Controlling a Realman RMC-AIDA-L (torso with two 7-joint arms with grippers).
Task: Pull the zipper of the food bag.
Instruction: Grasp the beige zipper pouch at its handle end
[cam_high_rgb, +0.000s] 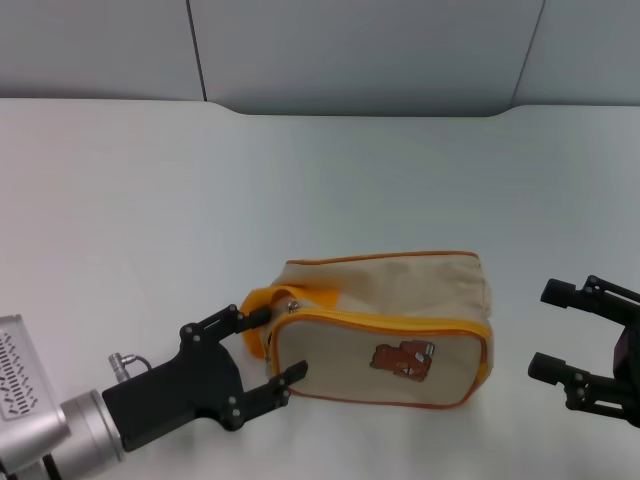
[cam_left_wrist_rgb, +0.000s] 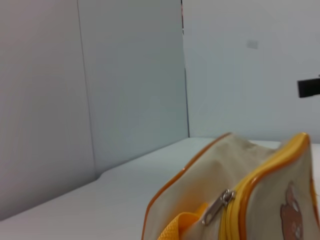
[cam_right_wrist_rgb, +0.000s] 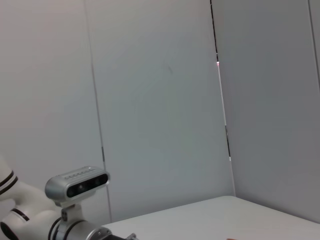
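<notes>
A small beige fabric food bag (cam_high_rgb: 385, 333) with orange-yellow piping and a brown bear patch (cam_high_rgb: 404, 359) on its side lies on the pale white bench (cam_high_rgb: 200, 190), near its front edge between the two arms. The black left claw (cam_high_rgb: 270, 347) stands open at the bag's left end, one finger by the yellow loop handle (cam_high_rgb: 262, 302) and the other at the lower corner, beside the yellow-orange zipper track with its small silver pull tab (cam_high_rgb: 294, 306). The black right claw (cam_high_rgb: 550, 330) hangs open just off the bag's right end, apart from it.
</notes>
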